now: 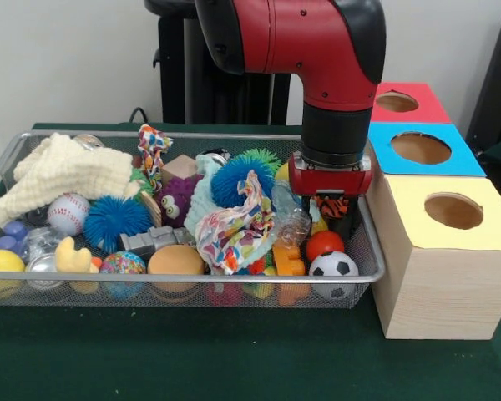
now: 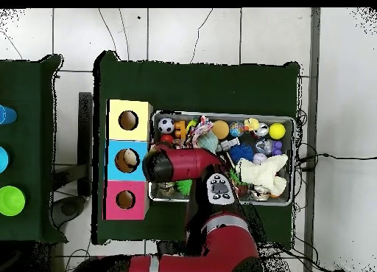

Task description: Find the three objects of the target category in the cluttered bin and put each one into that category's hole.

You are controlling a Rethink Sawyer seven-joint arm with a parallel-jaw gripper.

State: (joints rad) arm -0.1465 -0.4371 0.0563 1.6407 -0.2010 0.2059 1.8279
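**Reaching into the right end of the bin**

Sweeping from the left of the front view, the wire mesh bin (image 1: 371,269) sits on the green bench (image 1: 192,359) with its load heaped edge to edge, which is why so little lies in plain sight; a cream knitted cloth (image 1: 63,171) is draped over the far left corner, with a baseball (image 1: 68,213) and a blue spiky ball (image 1: 115,219) just beneath it, and a yellow ball (image 1: 2,263) and a yellow duck (image 1: 72,257) against the near wall; a purple plush with eyes (image 1: 177,200) peers out mid-bin beside an orange ball (image 1: 175,261) and a patterned rag (image 1: 238,227), which spills over whatever is under it.

Further right the arm comes straight down, and the tool (image 1: 334,219) is sunk among the toys near the bin's right wall, probably placed there to work at a candidate; an orange striped thing shows right at it, but whether the tool is spread or pinching that thing I cannot tell, since the red wrist housing and the clutter mask its tips; a red ball (image 1: 324,244) and a small soccer ball (image 1: 334,266) lie just in front of it.

Beside the bin stand the three boxes, close so a lift carries over shortly: the yellow-topped box (image 1: 451,251), the blue-topped box (image 1: 422,150), the red-topped box (image 1: 405,104); nothing here says which category is wanted, so the targets could be anywhere in the pile; overhead, the arm covers the bin's end nearest the boxes.
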